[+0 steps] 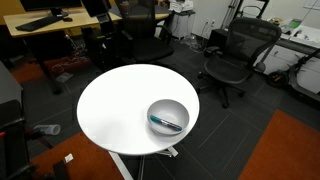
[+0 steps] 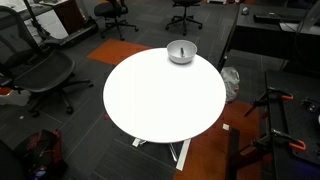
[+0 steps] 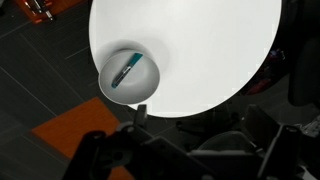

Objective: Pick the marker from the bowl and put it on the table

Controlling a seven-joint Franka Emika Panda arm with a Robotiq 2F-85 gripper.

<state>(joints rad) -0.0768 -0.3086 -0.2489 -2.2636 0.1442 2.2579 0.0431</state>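
The teal-blue marker (image 1: pixel 165 123) lies flat inside the grey bowl (image 1: pixel 176 108), which sits near the edge of the round white table (image 1: pixel 120 105). In the wrist view the marker (image 3: pixel 127 71) lies aslant in the bowl (image 3: pixel 146 88) at the left edge of the table (image 3: pixel 200 50). The bowl (image 2: pixel 181 51) stands at the far edge of the table (image 2: pixel 160 95); the marker shows there as a dark stick inside it. My gripper (image 3: pixel 196 116) is only dark shapes at the bottom of the wrist view, high above and off the table's edge, with its fingers apart and nothing between them. The gripper shows at the top edge of the first exterior view and is out of the second.
Black office chairs (image 1: pixel 235 55) (image 1: pixel 145 30) (image 2: pixel 40 70) stand around the table. A wooden desk (image 1: pixel 50 20) is at the back. Orange carpet patches (image 1: pixel 290 150) lie on the dark floor. A black stand with orange clamps (image 2: pixel 275 120) is beside the table.
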